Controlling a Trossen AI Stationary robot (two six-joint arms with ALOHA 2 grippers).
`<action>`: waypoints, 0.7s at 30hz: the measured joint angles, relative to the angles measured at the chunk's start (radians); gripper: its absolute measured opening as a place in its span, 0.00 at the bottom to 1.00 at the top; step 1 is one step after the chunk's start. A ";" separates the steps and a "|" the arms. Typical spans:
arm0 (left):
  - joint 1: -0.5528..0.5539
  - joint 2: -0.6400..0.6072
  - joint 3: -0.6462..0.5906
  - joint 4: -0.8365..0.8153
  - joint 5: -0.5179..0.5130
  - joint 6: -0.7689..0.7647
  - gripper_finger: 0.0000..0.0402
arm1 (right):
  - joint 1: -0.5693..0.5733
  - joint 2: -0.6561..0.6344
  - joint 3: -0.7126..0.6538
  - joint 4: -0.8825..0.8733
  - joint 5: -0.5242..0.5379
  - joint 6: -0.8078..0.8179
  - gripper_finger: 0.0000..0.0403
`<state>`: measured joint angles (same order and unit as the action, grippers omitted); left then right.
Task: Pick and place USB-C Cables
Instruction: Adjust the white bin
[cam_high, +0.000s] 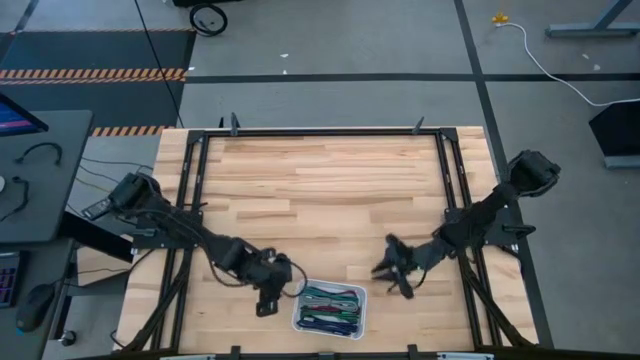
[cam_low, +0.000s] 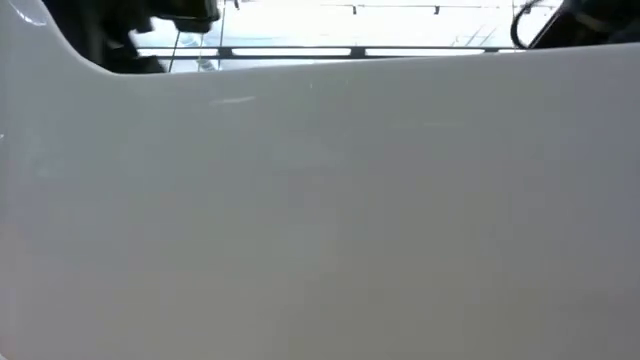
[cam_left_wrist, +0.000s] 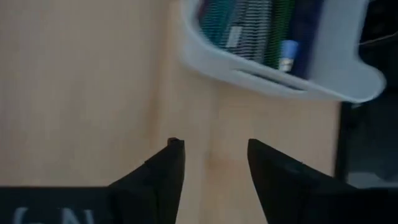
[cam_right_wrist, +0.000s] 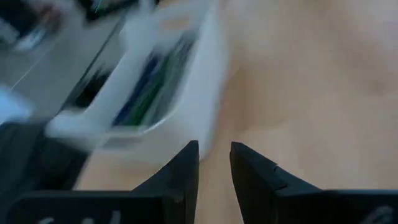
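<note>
The USB-C cables (cam_high: 332, 305) lie bundled in a white tray (cam_high: 300, 318) at the table's near edge: teal, green, grey and dark ones, side by side. The left wrist view shows them (cam_left_wrist: 261, 25) over the tray's wall (cam_left_wrist: 280, 81). The right wrist view shows them blurred (cam_right_wrist: 146, 87). My left gripper (cam_high: 268, 297) is open just left of the tray, low over the wood (cam_left_wrist: 216, 152). My right gripper (cam_high: 393, 270) is right of the tray, its fingers a small way apart (cam_right_wrist: 214, 152) and holding nothing.
The tray's white wall (cam_low: 320, 200) fills nearly the whole low view. Bare wooden tabletop (cam_high: 320, 190) stretches behind both grippers toward the far edge. Black frame rails (cam_high: 448, 180) run along the table's sides. A white cord (cam_high: 560, 70) lies on the floor beyond the table.
</note>
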<state>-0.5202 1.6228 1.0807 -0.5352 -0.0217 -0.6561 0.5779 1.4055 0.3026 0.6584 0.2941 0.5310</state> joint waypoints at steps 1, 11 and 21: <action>-0.015 0.006 -0.019 0.050 0.000 -0.024 0.44 | 0.017 0.000 0.040 -0.080 -0.033 0.030 0.24; -0.138 0.079 -0.091 0.441 -0.128 -0.121 0.34 | 0.175 0.017 0.229 -0.290 -0.144 0.192 0.20; -0.150 0.129 -0.091 0.464 -0.201 -0.118 0.30 | 0.174 0.243 0.297 -0.184 -0.103 0.169 0.13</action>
<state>-0.6705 1.7514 0.9894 -0.0716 -0.2227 -0.7741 0.7519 1.6484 0.5992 0.4745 0.1911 0.7003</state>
